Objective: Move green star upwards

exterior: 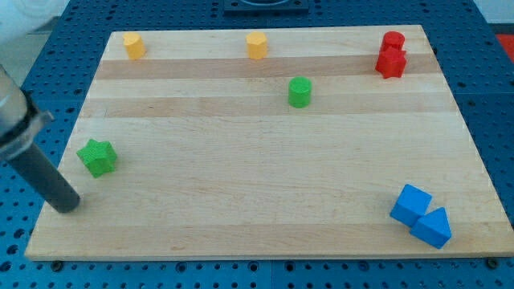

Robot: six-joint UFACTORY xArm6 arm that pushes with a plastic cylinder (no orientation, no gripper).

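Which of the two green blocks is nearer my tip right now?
The green star at the view's left edge, just up and right of my tip. The green cylinder sits far off, toward the view's top centre.

My tip low, view's left

Green star, bright, lying flat, near the wooden board's left edge, about halfway down it

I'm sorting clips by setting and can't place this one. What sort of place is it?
Probably a robotics lab bench. A wooden board lies on a blue perforated base, small coloured blocks such as the green star are scattered on it, and my tip sits just below-left of that star.
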